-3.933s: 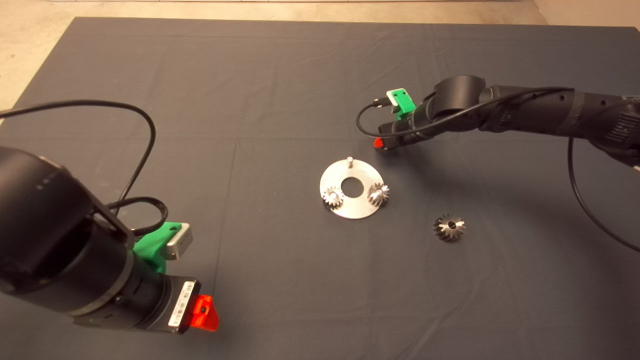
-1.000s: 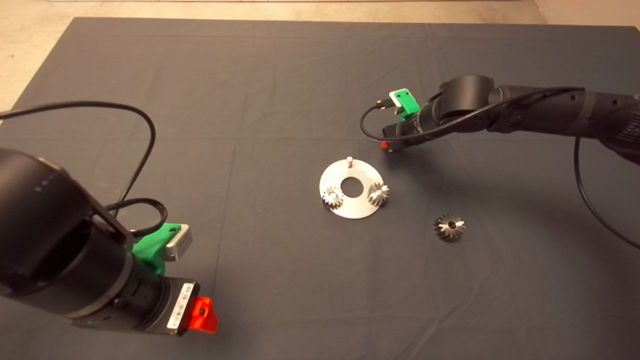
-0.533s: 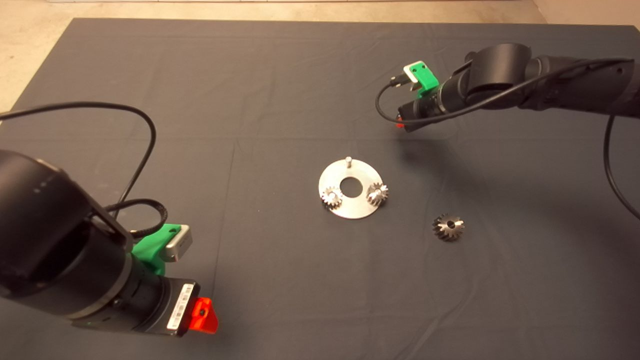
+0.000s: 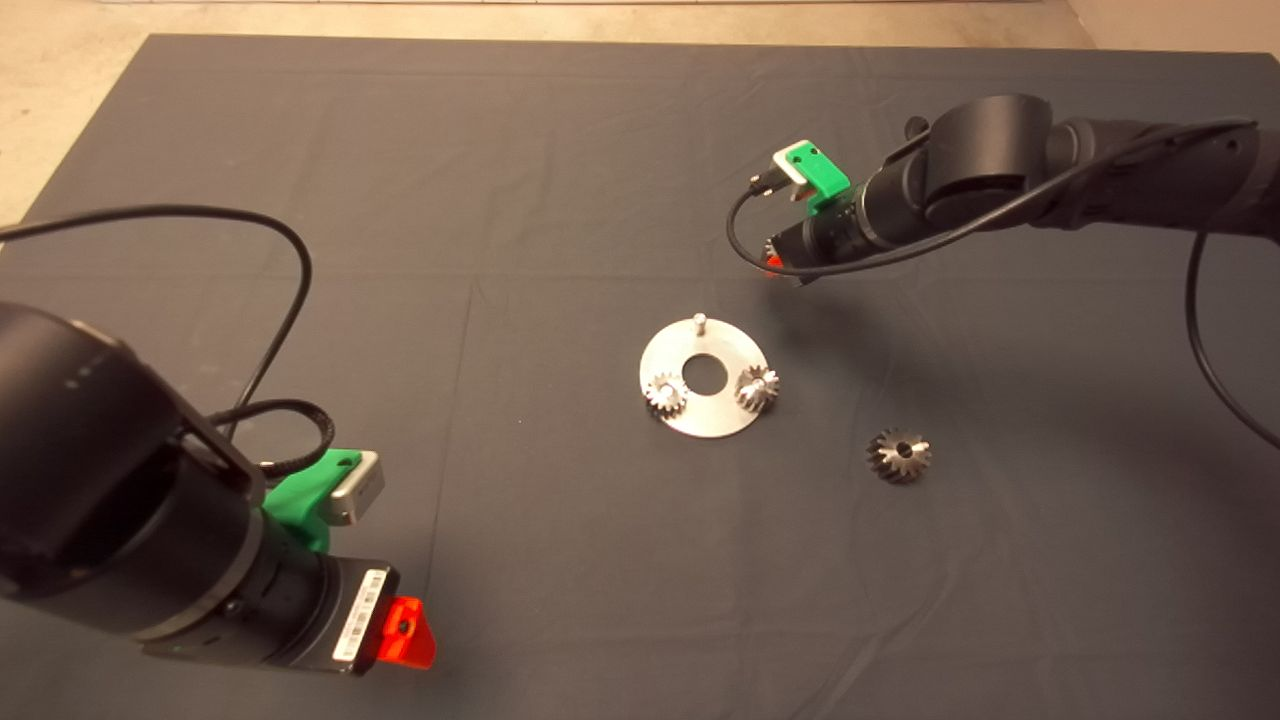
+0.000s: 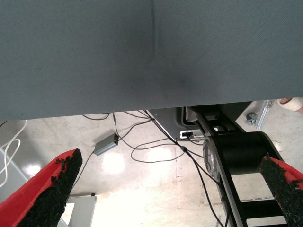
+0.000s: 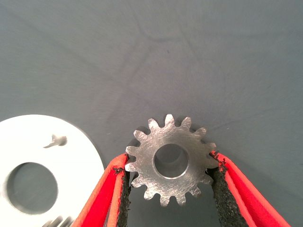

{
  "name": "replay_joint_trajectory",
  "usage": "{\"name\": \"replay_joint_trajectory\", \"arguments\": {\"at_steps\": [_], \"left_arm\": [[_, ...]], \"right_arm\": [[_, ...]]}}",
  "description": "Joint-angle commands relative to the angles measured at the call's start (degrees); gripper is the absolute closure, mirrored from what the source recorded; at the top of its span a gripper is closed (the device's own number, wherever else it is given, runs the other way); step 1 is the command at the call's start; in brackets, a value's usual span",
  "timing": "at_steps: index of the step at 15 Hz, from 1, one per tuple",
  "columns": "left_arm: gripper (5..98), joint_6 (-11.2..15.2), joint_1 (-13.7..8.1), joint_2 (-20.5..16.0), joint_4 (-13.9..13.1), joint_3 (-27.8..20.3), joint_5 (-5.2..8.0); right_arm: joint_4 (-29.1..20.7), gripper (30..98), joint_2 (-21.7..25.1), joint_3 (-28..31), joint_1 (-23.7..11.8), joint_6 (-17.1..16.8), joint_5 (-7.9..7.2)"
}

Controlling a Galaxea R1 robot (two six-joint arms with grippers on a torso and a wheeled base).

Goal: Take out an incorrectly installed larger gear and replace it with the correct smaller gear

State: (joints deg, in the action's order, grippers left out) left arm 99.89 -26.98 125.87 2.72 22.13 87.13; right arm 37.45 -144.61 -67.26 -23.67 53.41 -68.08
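The right gripper (image 6: 168, 177) hangs beside the disc's bare pin (image 4: 700, 321), fingers clamped across the smaller gear (image 6: 170, 160) ready to seat it, the larger gear (image 4: 898, 455) discarded on the bench.

arms (image 4: 1120, 190): black, cabled | camera mounts (image 4: 815, 172): green | fingers (image 6: 106, 189): red, black pads

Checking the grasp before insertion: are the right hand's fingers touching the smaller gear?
Touching. The right wrist view shows both black pads of the right hand pressed against the teeth of the smaller gear, held above the mat.
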Motion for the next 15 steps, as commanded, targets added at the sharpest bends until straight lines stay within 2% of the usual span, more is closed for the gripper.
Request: {"name": "replay_joint_trajectory", "arguments": {"at_steps": [1, 8, 10, 15], "left_arm": [[6.1, 0.3, -0.4, -0.2, -0.2, -0.9, 0.33], [6.1, 0.3, -0.4, -0.2, -0.2, -0.9, 0.24], [6.1, 0.3, -0.4, -0.1, -0.3, -0.9, 0.24], [6.1, 0.3, -0.4, -0.1, -0.3, -0.9, 0.24]], "right_arm": [[-1.5, 89.3, 1.0, 2.9, -2.3, -0.1, 0.5], [-3.5, 89.3, -0.4, 3.0, -2.3, -0.6, 0.41], [-5.8, 89.2, -1.9, 2.9, -2.3, -3.0, 0.41], [-6.3, 89.3, -5.1, 2.3, -2.3, -3.0, 0.41]]}}
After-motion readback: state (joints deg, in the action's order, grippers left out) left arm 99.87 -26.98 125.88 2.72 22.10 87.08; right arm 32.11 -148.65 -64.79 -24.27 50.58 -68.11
